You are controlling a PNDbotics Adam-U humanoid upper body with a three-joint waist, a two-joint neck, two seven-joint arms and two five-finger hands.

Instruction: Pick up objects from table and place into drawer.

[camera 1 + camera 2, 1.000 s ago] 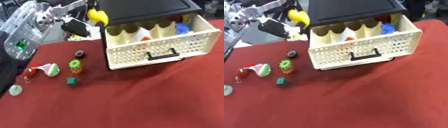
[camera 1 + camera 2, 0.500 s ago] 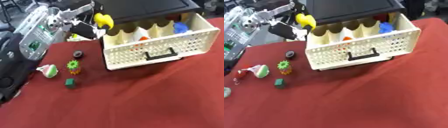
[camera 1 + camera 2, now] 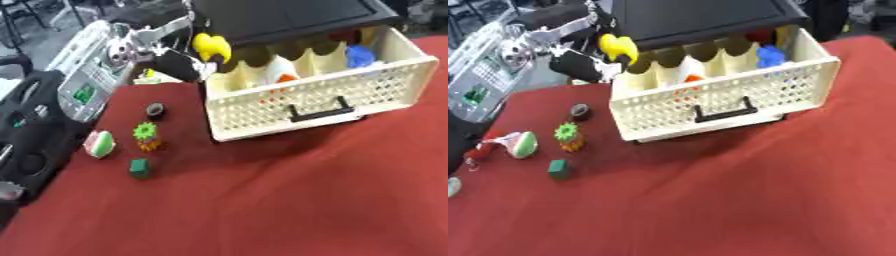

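— Yellow toy [image 3: 212, 46] up at the far-left corner of the white drawer [image 3: 324, 97]: who has it?
— Left hand [image 3: 179, 35], fingers pinched on it, just above the rim.
— And on the red cloth [image 3: 289, 200]?
— Black ring [image 3: 156, 110], green spiky piece [image 3: 144, 132], green cube [image 3: 139, 167], watermelon slice [image 3: 100, 143], all left of the drawer. Right hand isn't visible

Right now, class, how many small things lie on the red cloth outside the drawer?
6, all left of the drawer: a black ring, a green-topped toy, a green cube, a green-and-red slice, a red bit, a pale piece at the edge. Others may be hidden.
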